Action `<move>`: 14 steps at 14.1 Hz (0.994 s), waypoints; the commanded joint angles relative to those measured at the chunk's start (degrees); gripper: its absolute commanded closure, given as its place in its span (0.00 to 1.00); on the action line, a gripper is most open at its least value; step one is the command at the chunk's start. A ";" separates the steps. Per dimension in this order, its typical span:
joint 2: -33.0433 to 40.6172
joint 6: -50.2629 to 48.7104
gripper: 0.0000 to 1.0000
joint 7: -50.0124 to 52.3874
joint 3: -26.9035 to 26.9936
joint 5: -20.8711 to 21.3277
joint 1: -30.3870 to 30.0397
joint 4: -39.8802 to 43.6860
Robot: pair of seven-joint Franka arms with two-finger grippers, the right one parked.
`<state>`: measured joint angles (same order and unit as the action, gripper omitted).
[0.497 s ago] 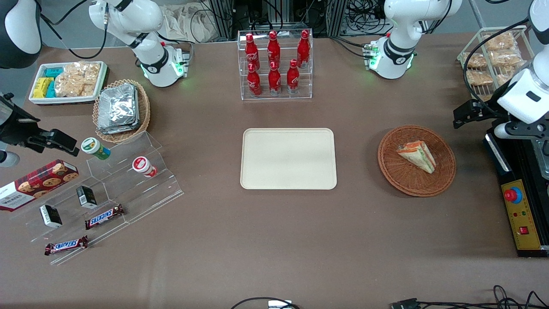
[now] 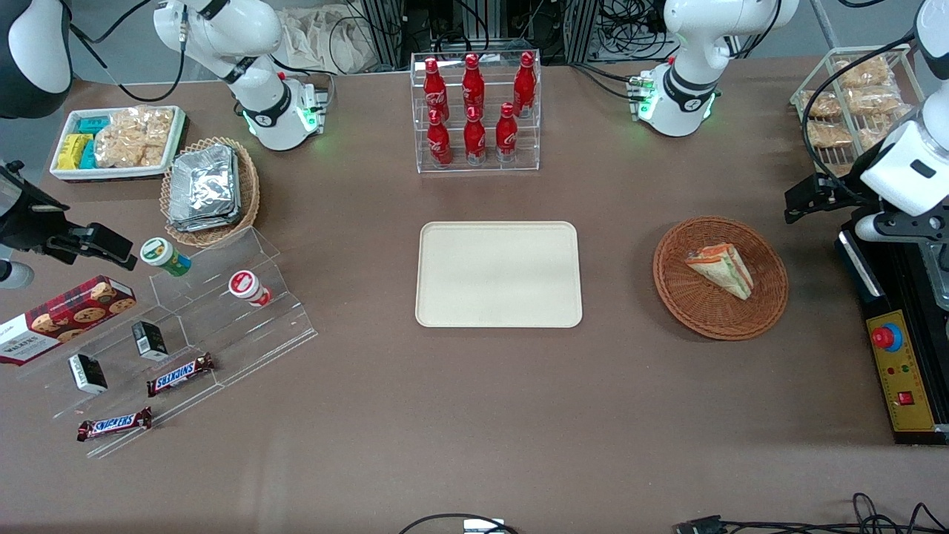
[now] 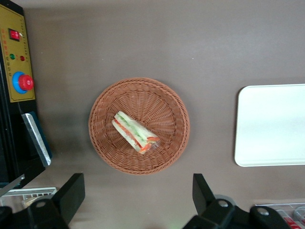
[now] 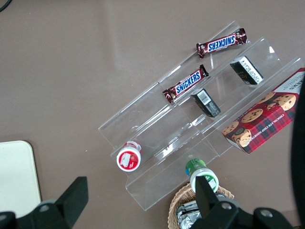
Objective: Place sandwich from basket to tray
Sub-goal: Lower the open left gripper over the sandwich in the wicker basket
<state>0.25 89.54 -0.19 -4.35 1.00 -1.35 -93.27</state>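
The sandwich [image 2: 721, 270] [image 3: 135, 132], a clear-wrapped wedge with orange-red and green layers, lies in the round reddish-brown basket [image 2: 697, 311] [image 3: 167, 102]. The cream tray [image 2: 498, 274] [image 3: 271, 125] lies bare at the table's middle, beside the basket. My left gripper [image 2: 807, 199] [image 3: 137, 194] hovers high above the table just off the basket's rim, on the side away from the tray and slightly farther from the front camera. It is open wide, with nothing between its black fingers [image 3: 71, 193].
A black control box with a red stop button [image 2: 887, 338] [image 3: 23, 82] lines the table's edge at the working arm's end. A wire rack of snack bags [image 2: 852, 100] stands above it. A clear stand of red bottles [image 2: 474, 111] is farther from the camera than the tray.
The left arm has shifted only very slightly. The sandwich, basket and tray have not moved.
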 commanded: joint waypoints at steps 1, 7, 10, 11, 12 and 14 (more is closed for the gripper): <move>-1.22 2.99 0.00 0.63 -0.39 1.46 -1.11 -1.19; 0.71 12.92 0.00 7.13 0.93 0.84 -1.38 -14.18; 2.82 19.77 0.00 12.57 1.63 0.76 -1.38 -22.45; 3.87 22.67 0.00 14.07 1.63 0.76 -1.38 -25.78; 4.93 25.75 0.00 16.43 1.63 0.84 -1.29 -28.95; 6.52 31.38 0.00 21.00 1.54 0.84 -1.29 -34.41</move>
<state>2.19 116.07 16.68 -2.58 1.77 -2.38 -120.70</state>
